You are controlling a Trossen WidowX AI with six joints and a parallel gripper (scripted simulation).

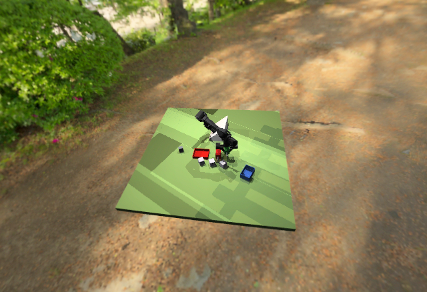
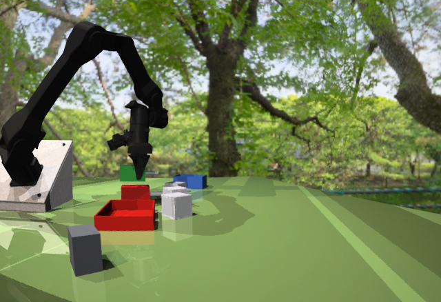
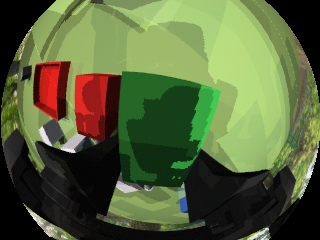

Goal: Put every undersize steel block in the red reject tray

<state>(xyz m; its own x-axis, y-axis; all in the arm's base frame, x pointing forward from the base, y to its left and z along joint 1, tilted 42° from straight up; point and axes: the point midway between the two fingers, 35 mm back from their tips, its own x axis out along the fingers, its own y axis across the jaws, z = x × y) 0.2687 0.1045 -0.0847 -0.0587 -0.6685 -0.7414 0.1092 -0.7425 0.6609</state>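
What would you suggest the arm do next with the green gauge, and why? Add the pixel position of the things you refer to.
I would probably carry the green gauge [image 1: 226, 150] [image 2: 127, 173] [image 3: 162, 130] over to the nearest pale block [image 1: 223, 165], line its pin up with the bore and try it gently. The gripper [image 1: 227, 151] [image 2: 138, 177] [image 3: 156, 138] is closed on the gauge's body, and the red tray [image 1: 201, 156] [image 2: 124, 223] [image 3: 62, 92] holds no block.

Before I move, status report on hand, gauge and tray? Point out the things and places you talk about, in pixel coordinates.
Hand [image 1: 226, 151] [image 2: 139, 177] [image 3: 156, 138] shut on green gauge [image 1: 227, 149] [image 2: 127, 173] [image 3: 162, 130]. Red reject tray [image 1: 201, 153] [image 2: 124, 222] [image 3: 48, 90] empty. Red handled piece [image 1: 218, 153] [image 2: 135, 192] [image 3: 92, 105] close beside gauge.
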